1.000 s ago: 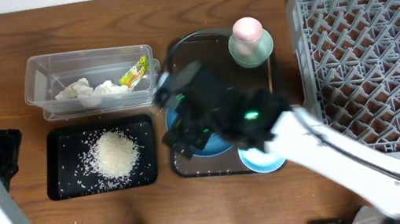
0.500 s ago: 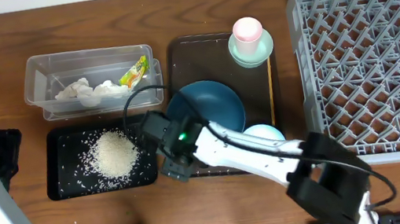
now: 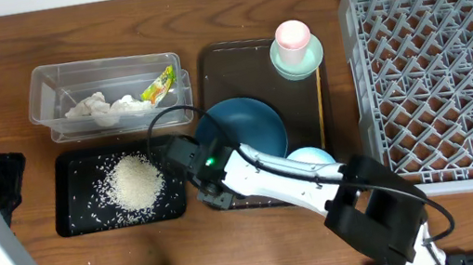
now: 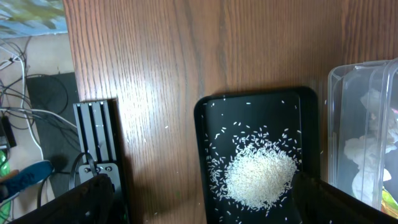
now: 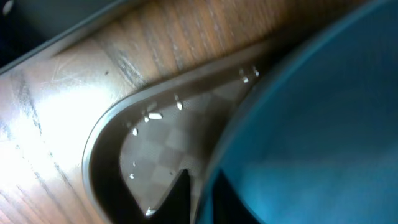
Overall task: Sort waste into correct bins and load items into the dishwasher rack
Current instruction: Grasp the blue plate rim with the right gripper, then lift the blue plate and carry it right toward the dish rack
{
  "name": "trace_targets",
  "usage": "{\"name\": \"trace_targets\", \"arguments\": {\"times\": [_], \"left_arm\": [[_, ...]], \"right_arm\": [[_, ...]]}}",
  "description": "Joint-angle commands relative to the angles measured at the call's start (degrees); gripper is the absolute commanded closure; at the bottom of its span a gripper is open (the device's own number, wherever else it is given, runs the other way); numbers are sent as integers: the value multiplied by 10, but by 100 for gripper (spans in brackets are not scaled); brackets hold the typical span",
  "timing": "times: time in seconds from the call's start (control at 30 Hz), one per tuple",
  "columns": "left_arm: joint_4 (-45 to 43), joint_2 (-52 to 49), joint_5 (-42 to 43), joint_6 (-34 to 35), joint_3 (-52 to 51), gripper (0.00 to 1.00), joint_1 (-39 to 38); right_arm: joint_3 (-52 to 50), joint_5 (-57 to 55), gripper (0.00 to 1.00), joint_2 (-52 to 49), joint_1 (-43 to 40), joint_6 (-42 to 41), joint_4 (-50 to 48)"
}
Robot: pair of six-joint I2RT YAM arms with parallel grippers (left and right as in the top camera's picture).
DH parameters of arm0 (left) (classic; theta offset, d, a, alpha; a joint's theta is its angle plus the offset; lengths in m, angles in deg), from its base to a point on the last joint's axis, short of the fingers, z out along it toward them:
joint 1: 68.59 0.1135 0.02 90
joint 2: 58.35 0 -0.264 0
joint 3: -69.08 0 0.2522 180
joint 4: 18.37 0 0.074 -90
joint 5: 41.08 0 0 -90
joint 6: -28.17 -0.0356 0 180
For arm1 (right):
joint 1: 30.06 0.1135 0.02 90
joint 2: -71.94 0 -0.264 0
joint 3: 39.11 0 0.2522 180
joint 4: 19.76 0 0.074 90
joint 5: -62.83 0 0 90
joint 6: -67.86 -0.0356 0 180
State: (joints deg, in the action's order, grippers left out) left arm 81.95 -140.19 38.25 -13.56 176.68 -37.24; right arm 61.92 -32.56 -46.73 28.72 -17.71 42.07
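Pinching left rim of the glossy round dark blue bowl with right gripper, jaws closed; holding left gripper wide apart, empty.

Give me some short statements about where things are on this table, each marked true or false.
1. The rice lies in the black tray. True.
2. The dark blue bowl sits on the brown serving tray. True.
3. The pink cup stands inside the dark blue bowl. False: it stands on the mint green dish.
4. The wrapper lies on the black tray. False: it is in the clear tub.
5. The left gripper is shut. False: its jaws stand wide open.
6. The dishwasher rack holds no dishes. True.
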Motion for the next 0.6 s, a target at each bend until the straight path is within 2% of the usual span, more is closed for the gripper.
{"name": "trace_targets", "arguments": {"times": [0.0,0.33,0.43,0.57], "left_arm": [[2,-1,-5,9,1,7,2],[2,-1,-5,9,1,7,2],[2,-1,-5,9,1,7,2],[2,-1,-5,9,1,7,2]], "right_arm": [[50,-8,99,5,5,-3,23],[232,-14,99,23,-21,-27,170],[276,-24,99,52,-63,-39,202],[293,-9,99,115,-160,-77,214]]}}
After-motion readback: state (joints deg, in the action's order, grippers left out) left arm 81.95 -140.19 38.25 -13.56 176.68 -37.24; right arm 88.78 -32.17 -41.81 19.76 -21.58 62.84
